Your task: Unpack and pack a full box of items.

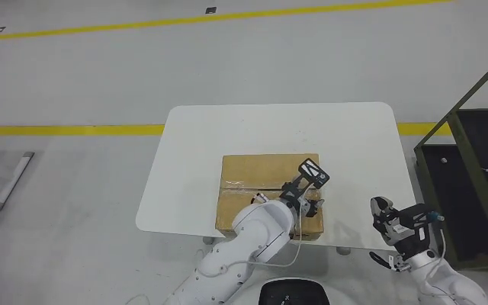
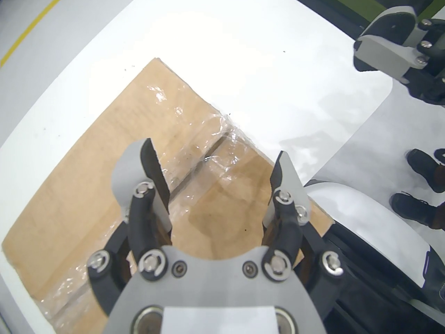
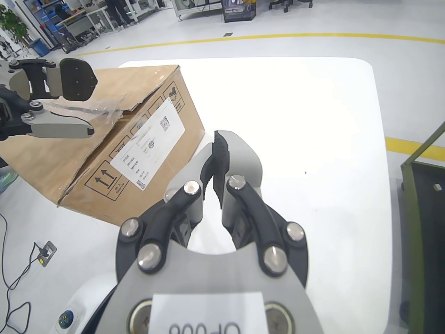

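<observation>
A closed brown cardboard box (image 1: 252, 183) sits mid-table, with clear tape (image 2: 212, 147) along its top seam, crumpled at the end. My left gripper (image 1: 309, 179) hangs open just above the box's right end, its fingers straddling the taped seam (image 2: 215, 149), with nothing between them. From the right wrist view the box (image 3: 69, 161) shows a white label (image 3: 147, 140) on its side, and the left gripper (image 3: 69, 105) is over its top edge. My right gripper (image 3: 218, 147) is shut and empty. It hovers off the table's front right corner (image 1: 381, 206), apart from the box.
The white table (image 1: 351, 145) has bare surface right of and behind the box. A dark green cart (image 1: 457, 168) stands beside the table's right edge, close to my right arm. A floor socket and cables (image 3: 45, 248) lie below the front edge.
</observation>
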Robot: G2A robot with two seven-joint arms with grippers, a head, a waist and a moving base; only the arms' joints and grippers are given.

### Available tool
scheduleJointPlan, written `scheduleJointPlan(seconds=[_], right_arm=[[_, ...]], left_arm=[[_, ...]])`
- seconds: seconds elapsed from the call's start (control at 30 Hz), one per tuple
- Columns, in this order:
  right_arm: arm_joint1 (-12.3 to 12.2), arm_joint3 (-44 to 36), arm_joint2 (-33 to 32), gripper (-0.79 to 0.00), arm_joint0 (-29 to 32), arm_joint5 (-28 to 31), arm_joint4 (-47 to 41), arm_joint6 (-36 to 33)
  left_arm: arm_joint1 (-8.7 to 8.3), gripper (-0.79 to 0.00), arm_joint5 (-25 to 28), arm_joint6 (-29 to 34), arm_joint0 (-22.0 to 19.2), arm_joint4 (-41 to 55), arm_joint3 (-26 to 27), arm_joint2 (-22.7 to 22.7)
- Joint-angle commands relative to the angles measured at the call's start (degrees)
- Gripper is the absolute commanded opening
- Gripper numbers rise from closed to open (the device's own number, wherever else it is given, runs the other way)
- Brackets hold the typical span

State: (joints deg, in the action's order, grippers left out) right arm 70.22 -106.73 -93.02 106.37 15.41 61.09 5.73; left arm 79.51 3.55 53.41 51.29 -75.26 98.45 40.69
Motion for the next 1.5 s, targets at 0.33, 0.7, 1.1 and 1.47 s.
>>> scheduleJointPlan(seconds=[0.33,0.7,1.1,1.47], right_arm=[[-0.1,0.0,-0.5,-0.785,-0.1,0.4,0.0,-0.3],[-0.1,0.2,-0.7,-0.785,-0.6,0.8,-0.2,-0.6],[0.0,0.3,0.5,-0.785,-1.8,0.9,-0.7,-0.8],[0.2,-0.7,2.1,-0.785,-4.3,5.9,-7.8,-1.3]], left_arm=[[1.59,-0.299,-2.1,3.2,-0.9,-2.8,-2.8,-1.5],[2.63,-0.591,-2.9,3.2,-0.8,-3.8,-3.5,-0.9],[2.91,-0.785,-2.8,2.0,1.2,-5.1,-1.1,1.6],[1.9,-0.785,-1.2,-0.4,5.5,-11.9,6.4,5.8]])
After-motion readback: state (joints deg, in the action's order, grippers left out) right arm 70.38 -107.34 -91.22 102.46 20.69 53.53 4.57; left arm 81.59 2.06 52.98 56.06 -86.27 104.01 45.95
